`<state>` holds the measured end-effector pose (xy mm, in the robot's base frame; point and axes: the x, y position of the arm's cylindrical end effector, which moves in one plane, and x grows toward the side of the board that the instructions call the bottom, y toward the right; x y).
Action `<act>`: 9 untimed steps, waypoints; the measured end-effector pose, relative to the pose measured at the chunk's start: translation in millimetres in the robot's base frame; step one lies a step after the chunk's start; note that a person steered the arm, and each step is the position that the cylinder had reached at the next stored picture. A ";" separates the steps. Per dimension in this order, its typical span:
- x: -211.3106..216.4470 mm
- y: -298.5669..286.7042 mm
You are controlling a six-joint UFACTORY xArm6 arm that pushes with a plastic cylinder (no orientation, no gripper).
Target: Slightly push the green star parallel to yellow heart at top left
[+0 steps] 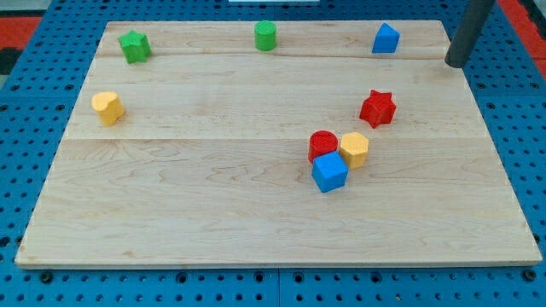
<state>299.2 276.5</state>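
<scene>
The green star (134, 46) sits near the board's top left corner. The yellow heart (107, 107) lies below it, near the left edge. My tip (456, 62) is at the view's top right, at the board's right edge, far from both blocks. The dark rod rises from it out of the view's top.
A green cylinder (265, 36) stands at top centre and a blue block (386, 39) at top right. A red star (377, 108) is right of centre. A red cylinder (323, 145), a yellow block (354, 148) and a blue cube (329, 171) cluster together below it. The wooden board (213, 213) rests on a blue pegboard.
</scene>
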 end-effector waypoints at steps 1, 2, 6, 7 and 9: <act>7.3 -62.5; 19.1 -131.9; 7.5 -543.3; -22.6 -543.8; -65.9 -494.9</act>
<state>233.3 -218.4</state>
